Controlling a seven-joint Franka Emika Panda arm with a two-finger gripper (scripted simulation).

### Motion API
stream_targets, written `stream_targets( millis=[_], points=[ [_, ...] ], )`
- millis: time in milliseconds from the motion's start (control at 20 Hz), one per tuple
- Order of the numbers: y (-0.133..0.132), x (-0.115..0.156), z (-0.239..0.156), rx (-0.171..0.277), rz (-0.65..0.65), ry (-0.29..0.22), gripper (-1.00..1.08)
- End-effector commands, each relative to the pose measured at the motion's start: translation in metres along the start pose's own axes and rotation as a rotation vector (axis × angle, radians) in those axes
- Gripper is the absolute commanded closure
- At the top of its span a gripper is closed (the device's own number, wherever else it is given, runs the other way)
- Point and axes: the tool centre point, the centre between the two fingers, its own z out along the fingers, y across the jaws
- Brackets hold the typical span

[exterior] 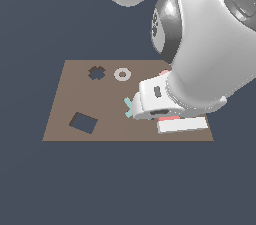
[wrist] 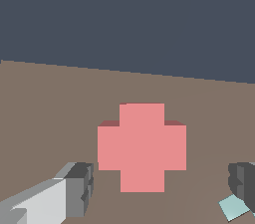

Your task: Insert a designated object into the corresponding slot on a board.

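Note:
The salmon-red plus-shaped block (wrist: 142, 147) lies flat on the brown board (exterior: 70, 99). In the wrist view my gripper (wrist: 160, 188) is open, with one finger (wrist: 77, 188) on each side of the block and gaps between the fingers and it. In the exterior view the gripper (exterior: 165, 116) hangs low over the board's right part and hides most of the block; only a thin red strip (exterior: 172, 118) shows under the hand. The dark cross-shaped slot (exterior: 96, 73) is at the board's far left part, well apart from the gripper.
A larger dark rectangular cutout (exterior: 83, 122) is at the board's near left. A white ring (exterior: 122, 74) lies beside the cross slot. A teal piece (exterior: 128, 107) lies just left of the hand, and shows in the wrist view (wrist: 234, 207). A pale pink piece (exterior: 164, 72) peeks out behind the arm.

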Motion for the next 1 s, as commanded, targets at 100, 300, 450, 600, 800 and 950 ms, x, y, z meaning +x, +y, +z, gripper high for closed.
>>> stream_targets(
  millis=[100, 300, 450, 600, 800, 950],
  points=[
    [-0.007, 0.008, 0.007, 0.0, -0.006, 0.001, -0.92],
    [-0.01, 0.011, 0.009, 0.0, -0.009, 0.001, -0.92],
    [-0.01, 0.01, 0.009, 0.0, -0.009, 0.001, -0.92],
    [-0.01, 0.011, 0.013, 0.0, -0.009, 0.001, -0.92],
    [-0.01, 0.011, 0.026, 0.0, -0.009, 0.001, -0.92],
    [-0.01, 0.011, 0.029, 0.0, -0.009, 0.001, -0.92]
  ],
)
